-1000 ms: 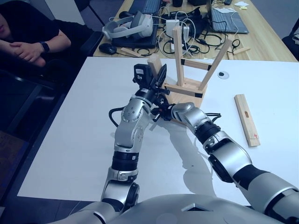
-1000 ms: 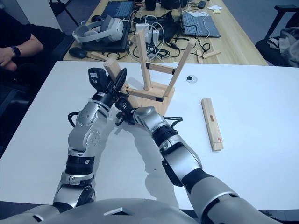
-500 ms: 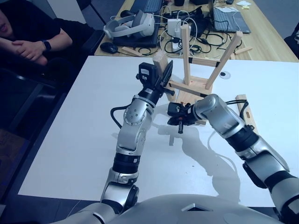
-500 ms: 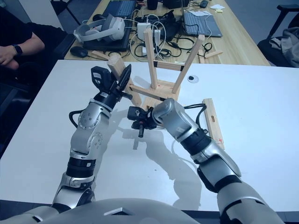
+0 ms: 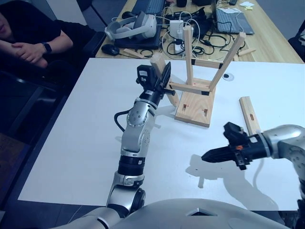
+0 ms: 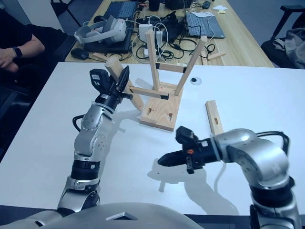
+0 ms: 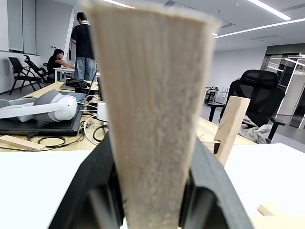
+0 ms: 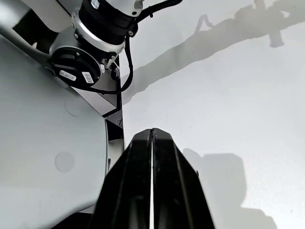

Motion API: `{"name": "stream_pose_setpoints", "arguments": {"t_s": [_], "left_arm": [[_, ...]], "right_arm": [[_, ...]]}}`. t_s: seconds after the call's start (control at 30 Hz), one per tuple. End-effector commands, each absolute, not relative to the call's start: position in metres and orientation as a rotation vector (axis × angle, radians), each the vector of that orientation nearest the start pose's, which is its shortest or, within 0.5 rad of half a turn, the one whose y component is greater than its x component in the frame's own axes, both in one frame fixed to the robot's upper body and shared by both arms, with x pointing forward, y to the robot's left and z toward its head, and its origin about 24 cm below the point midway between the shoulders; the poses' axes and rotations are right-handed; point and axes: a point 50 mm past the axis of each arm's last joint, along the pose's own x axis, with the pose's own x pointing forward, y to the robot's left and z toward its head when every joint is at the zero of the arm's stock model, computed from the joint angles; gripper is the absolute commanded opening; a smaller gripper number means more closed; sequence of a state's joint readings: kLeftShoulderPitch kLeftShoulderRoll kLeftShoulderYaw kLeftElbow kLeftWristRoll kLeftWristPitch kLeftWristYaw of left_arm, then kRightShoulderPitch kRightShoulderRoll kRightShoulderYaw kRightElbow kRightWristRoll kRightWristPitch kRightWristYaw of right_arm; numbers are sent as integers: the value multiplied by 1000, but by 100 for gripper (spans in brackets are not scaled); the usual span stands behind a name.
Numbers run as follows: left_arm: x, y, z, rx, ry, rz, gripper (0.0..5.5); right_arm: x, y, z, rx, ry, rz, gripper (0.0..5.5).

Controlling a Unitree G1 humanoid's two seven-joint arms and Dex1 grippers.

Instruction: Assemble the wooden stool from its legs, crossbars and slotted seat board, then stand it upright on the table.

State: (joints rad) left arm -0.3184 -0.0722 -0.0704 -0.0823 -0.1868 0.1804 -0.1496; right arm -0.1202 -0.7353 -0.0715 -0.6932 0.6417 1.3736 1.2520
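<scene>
Left wrist view: my left gripper [image 7: 152,152] pinched one leg [image 7: 152,71] of the upturned stool [image 5: 194,107]. Right gripper [image 5: 206,155], fingers pressed together, hovered over the table [image 5: 86,124], apart from the stool.

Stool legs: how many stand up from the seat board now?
2 on the seat board: the back leg, upright; the right leg, leaning. The left leg, held in the left gripper, is still off the board. A loose slotted bar lies on the table nearby.

No legible text, labels or numbers.
</scene>
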Motion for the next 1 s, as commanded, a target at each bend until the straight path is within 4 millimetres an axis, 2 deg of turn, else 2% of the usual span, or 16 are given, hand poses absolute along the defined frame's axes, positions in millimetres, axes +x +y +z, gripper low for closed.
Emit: {"name": "stream_pose_setpoints", "arguments": {"t_s": [0.03, 0.1, 0.4, 0.53, 1.0], "left_arm": [[302, 72, 136, -258, -214, -394, 101], [302, 68, 137, -272, -207, -403, 101], [295, 63, 123, -331, -120, -429, 101], [295, 64, 120, -340, -105, -423, 101], [301, 76, 108, -148, 21, -302, 101]], "right_arm": [[158, -185, 125, 168, 886, 1345, 0], [151, -186, 121, 172, 912, 1333, 0], [162, -180, 120, 155, 873, 1319, 0], [160, -177, 117, 156, 864, 1325, 0], [165, -181, 109, 51, 851, 1288, 0]]}}
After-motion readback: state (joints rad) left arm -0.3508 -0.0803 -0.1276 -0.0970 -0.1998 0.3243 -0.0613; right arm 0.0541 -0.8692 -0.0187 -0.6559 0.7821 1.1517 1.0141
